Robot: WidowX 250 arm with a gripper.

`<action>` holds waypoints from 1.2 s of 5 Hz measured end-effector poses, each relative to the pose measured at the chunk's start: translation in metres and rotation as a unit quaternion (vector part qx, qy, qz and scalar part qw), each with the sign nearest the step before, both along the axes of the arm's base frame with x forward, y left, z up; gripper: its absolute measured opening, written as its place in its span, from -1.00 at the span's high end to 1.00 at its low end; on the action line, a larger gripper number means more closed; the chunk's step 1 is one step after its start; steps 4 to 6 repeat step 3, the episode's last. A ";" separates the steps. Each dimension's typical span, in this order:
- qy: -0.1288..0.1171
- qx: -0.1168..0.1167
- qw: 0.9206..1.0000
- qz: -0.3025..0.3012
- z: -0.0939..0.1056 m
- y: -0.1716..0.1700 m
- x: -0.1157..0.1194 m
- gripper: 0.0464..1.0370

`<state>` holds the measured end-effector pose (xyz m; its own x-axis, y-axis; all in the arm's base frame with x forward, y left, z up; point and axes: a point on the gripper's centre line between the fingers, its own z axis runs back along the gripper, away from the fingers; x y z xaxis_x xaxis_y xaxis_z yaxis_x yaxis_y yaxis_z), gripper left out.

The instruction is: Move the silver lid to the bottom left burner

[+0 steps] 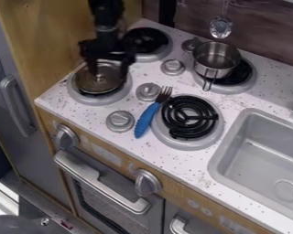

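Here you have a brown wood-grain back wall (265,43) running up on the right, and a tan wooden side panel (48,41) standing at your left, beside a grey toy fridge door (42,157). Below the white speckled countertop (231,103), you've got a grey oven door (84,194) with its pale bar handle (112,188).

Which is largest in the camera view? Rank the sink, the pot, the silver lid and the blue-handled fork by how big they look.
1. Sink
2. Pot and silver lid: too alike to rank
3. Blue-handled fork, smallest
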<state>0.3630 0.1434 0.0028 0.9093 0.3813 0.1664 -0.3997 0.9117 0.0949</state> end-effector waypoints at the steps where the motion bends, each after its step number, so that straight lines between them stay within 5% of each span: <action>1: 0.005 -0.009 1.000 -0.027 0.005 -0.030 -0.010 -0.92; 3: 0.036 -0.032 0.994 -0.102 0.000 -0.089 -0.013 -0.92; 6: 0.036 -0.032 0.994 -0.102 0.000 -0.089 -0.013 -0.92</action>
